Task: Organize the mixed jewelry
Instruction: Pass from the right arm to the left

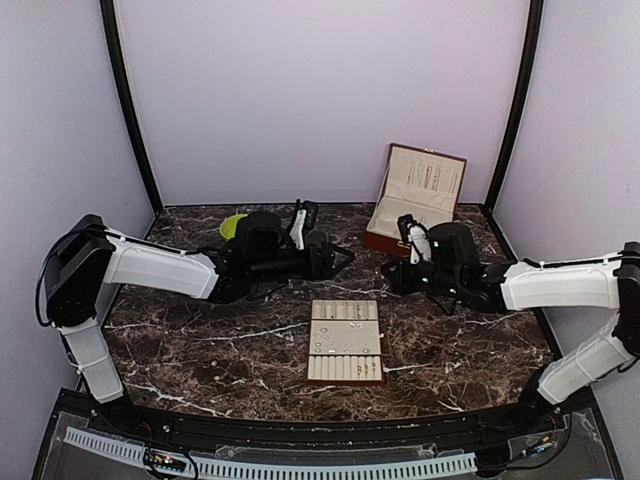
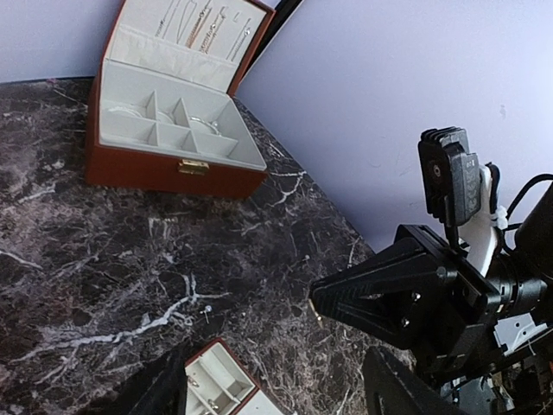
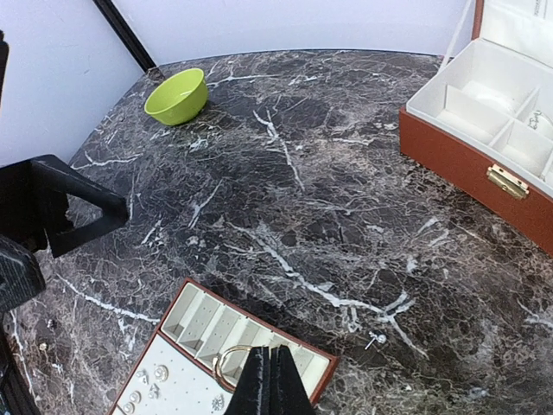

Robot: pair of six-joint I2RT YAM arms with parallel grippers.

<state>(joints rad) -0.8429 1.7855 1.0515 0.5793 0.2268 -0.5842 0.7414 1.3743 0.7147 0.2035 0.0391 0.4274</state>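
Dark veined marble makes up the tabletop [image 1: 200, 340], with lilac walls on three sides. Toward the far edge, left of centre, I see a lime-green bowl [image 1: 232, 225]. My left claw [image 1: 340, 260] hangs over the tabletop's middle, its fingers apart with nothing between them. Close to the near edge at centre lies the beige tray [image 1: 345, 368], and small studs [image 3: 160, 373] rest on its flat panel. One loose stud [image 3: 376, 339] lies on bare marble between the tray and the box. My right claw [image 3: 270, 385] is pressed together above the tray's far edge, a thin hoop [image 3: 218, 363] pinched at its tips. At the far right corner the brown jewelry box [image 1: 385, 222] stands open, fine chains [image 2: 199, 22] hanging in its lid.
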